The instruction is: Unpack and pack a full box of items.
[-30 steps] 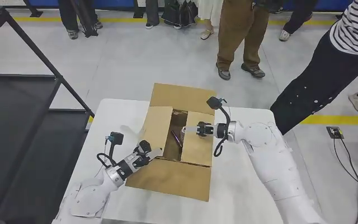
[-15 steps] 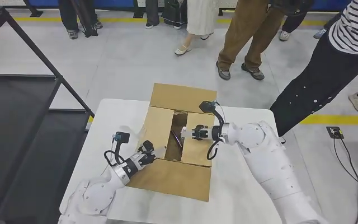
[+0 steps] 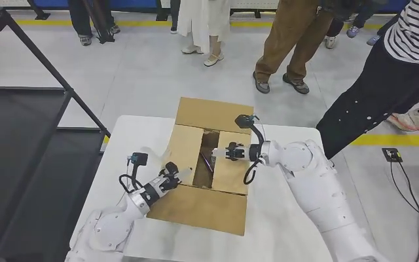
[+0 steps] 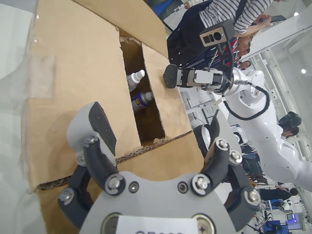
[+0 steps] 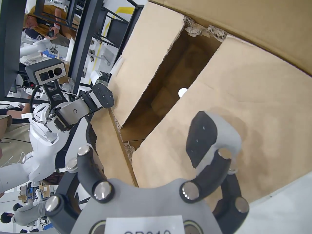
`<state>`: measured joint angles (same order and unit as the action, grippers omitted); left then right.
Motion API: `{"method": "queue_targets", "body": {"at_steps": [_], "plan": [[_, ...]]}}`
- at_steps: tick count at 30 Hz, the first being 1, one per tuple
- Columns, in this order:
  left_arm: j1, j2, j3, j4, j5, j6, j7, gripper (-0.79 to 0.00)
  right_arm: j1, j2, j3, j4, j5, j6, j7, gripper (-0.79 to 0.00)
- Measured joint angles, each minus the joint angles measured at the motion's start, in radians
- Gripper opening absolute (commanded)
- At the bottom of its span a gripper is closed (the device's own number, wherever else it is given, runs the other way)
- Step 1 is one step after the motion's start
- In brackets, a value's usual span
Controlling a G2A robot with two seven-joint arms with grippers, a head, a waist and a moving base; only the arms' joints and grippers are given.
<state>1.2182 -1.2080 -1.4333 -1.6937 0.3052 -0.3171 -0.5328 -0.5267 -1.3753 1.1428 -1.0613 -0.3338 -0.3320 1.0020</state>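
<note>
A brown cardboard box (image 3: 196, 206) stands on the white table, its two inner flaps (image 4: 78, 57) nearly closed with a dark gap between them. Through the gap I see a white bottle (image 4: 134, 77) and a blue spray can (image 4: 142, 98); a white cap (image 5: 182, 91) also shows. My left gripper (image 3: 174, 174) (image 4: 156, 118) is open at the box's near-left corner, one finger (image 4: 101, 122) over the left flap. My right gripper (image 3: 221, 152) (image 5: 146, 125) is open over the right flap (image 5: 231, 93), one finger (image 5: 202, 137) resting above the cardboard.
The outer flaps lie folded out, one toward the far side (image 3: 213, 112) and one toward me (image 3: 203, 209). The table (image 3: 288, 216) has bare room right of the box. A black frame (image 3: 52, 72) stands at the left. People stand beyond the table.
The right arm has barely moved, still over the box. The left gripper has edged a little closer to the left flap. Box and flaps look unchanged.
</note>
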Motion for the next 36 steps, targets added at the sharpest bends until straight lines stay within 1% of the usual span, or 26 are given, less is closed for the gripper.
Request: {"method": "queue_targets", "body": {"at_steps": [4,6,9,11,14,17,19,23,26,29,32,36], "plan": [[0.039,0.010,-0.075,-0.066,-0.089,-0.018,-0.017,0.000,-0.004,0.009,0.025,-0.035,0.000,-0.001,-0.033,0.000],[0.067,0.017,-0.132,-0.093,-0.118,-0.035,-0.024,0.000,-0.001,0.013,0.036,-0.042,-0.005,0.015,-0.046,0.000],[0.123,0.029,-0.224,-0.108,-0.161,-0.068,-0.060,0.000,0.007,0.019,0.042,-0.048,-0.062,0.081,-0.056,0.000],[0.173,0.040,-0.295,-0.102,-0.165,-0.110,-0.097,0.000,0.007,0.019,0.042,-0.048,-0.056,0.076,-0.056,0.000],[0.237,0.053,-0.377,-0.071,-0.171,-0.165,-0.166,0.000,0.007,0.019,0.042,-0.048,-0.048,0.066,-0.056,0.000],[0.272,0.065,-0.417,-0.031,-0.205,-0.204,-0.267,0.000,0.000,0.019,0.046,-0.051,-0.042,0.069,-0.064,0.000],[0.277,0.073,-0.424,-0.010,-0.230,-0.224,-0.342,0.000,-0.017,0.021,0.060,-0.059,-0.027,0.076,-0.103,0.000],[0.275,0.090,-0.407,0.003,-0.333,-0.248,-0.533,0.000,-0.034,0.026,0.102,-0.051,0.006,0.096,-0.227,0.000],[0.267,0.100,-0.386,0.012,-0.396,-0.247,-0.640,0.000,-0.022,0.023,0.103,-0.027,-0.014,0.138,-0.313,0.000],[0.256,0.108,-0.360,0.022,-0.447,-0.244,-0.720,0.000,0.008,0.016,0.090,0.029,-0.037,0.190,-0.407,0.000],[0.251,0.117,-0.333,0.014,-0.482,-0.225,-0.747,0.000,0.050,0.004,0.068,0.109,-0.041,0.219,-0.486,0.000],[0.253,0.131,-0.305,-0.009,-0.532,-0.209,-0.762,0.000,0.100,-0.012,0.056,0.220,-0.021,0.216,-0.602,0.000]]}}
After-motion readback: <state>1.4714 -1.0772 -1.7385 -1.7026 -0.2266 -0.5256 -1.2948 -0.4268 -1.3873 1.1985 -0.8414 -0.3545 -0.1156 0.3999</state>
